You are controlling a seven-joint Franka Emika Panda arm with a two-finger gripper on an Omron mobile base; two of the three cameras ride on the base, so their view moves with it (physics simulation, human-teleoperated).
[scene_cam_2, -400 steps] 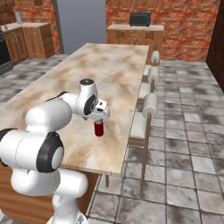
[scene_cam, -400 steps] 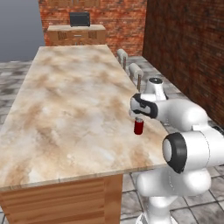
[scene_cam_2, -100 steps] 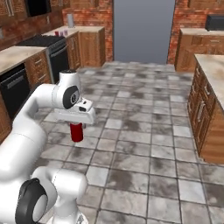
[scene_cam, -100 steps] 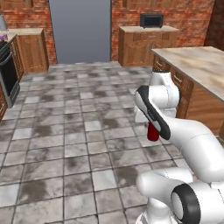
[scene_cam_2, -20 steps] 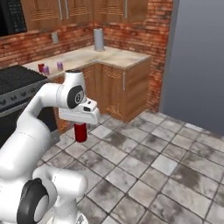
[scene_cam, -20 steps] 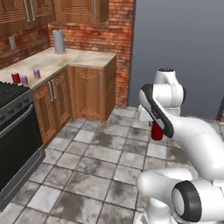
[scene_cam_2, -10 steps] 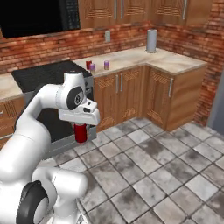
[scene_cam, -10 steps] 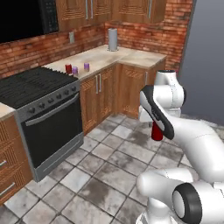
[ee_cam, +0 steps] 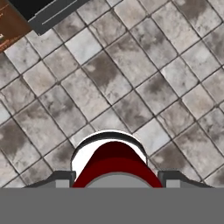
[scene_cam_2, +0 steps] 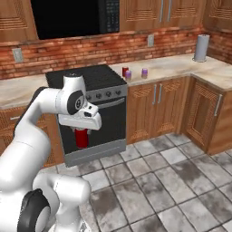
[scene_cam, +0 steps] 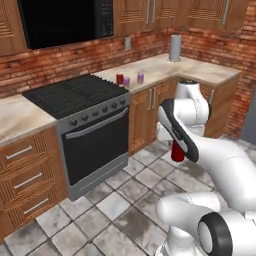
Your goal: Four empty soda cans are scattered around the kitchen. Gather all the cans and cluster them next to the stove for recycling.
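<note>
My gripper (scene_cam: 177, 149) is shut on a plain red soda can (scene_cam: 177, 153), which hangs upright over the tile floor in front of the stove (scene_cam: 75, 95). In the right base view the held can (scene_cam_2: 81, 137) hangs under the gripper (scene_cam_2: 81, 131), before the oven door of the stove (scene_cam_2: 100, 72). The hand view looks down on the can's top (ee_cam: 111, 162) between the fingers. Three more cans stand together on the counter just right of the stove: a red can (scene_cam: 119, 79) and two purple cans (scene_cam: 126, 81) (scene_cam: 140, 77).
A black microwave (scene_cam: 65, 20) hangs above the stove. A grey cylinder (scene_cam: 175, 47) stands at the counter's back corner. Wooden cabinets (scene_cam_2: 156, 106) line the wall below the beige counter (scene_cam_2: 172, 65). Grey tile floor (scene_cam_2: 172, 181) lies open to the right.
The whole picture has shifted as the base moved: the stove has come from the left to the middle of both base views. The gripper stays shut on the red can.
</note>
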